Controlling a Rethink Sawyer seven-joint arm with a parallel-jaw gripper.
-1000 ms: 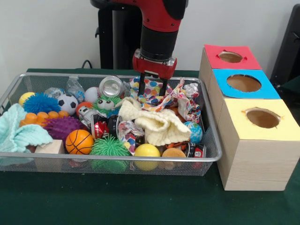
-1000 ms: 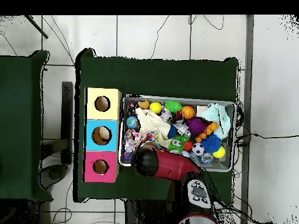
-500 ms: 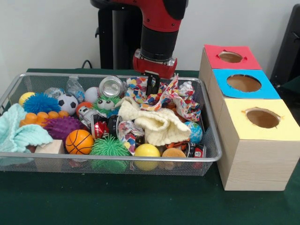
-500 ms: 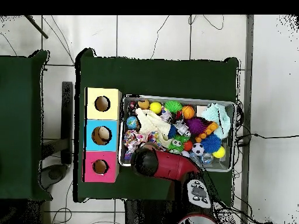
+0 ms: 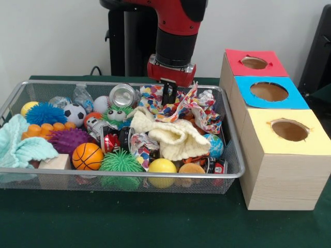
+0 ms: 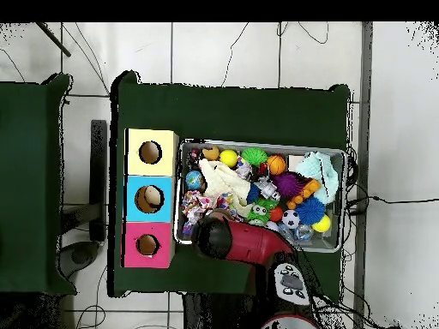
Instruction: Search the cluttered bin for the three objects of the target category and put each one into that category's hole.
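Observation:
The silver wire mesh bin (image 5: 124, 173) stands on the green table, full of toys; it also shows in the overhead view (image 6: 257, 144). My gripper (image 5: 168, 97) is at the bin's far right part, shut on a bunch of white spotted fabric (image 5: 181, 107) that is pulled up a little from the pile. More spotted fabric lies to its right (image 5: 211, 118) and lower in the pile (image 5: 144, 149). The round hole (image 5: 289, 130) in the yellow-topped box is to the right of the bin, nearest the camera. In the overhead view the arm (image 6: 227, 238) hides the gripper.
A cream knitted cloth (image 5: 173, 135) lies in front of the spotted fabric. A mint-green towel (image 5: 23, 147) fills the bin's left end. Balls, a basketball (image 5: 87, 156) and a crushed can (image 5: 123, 94) crowd the bin. The blue-topped (image 5: 269, 92) and red-topped (image 5: 254, 63) boxes stand behind the yellow one.
The gripper's fingers, apart over the spotted fabric one second ago, have closed on it. The fabric is bunched up and raised slightly. Little has moved in the last half second.

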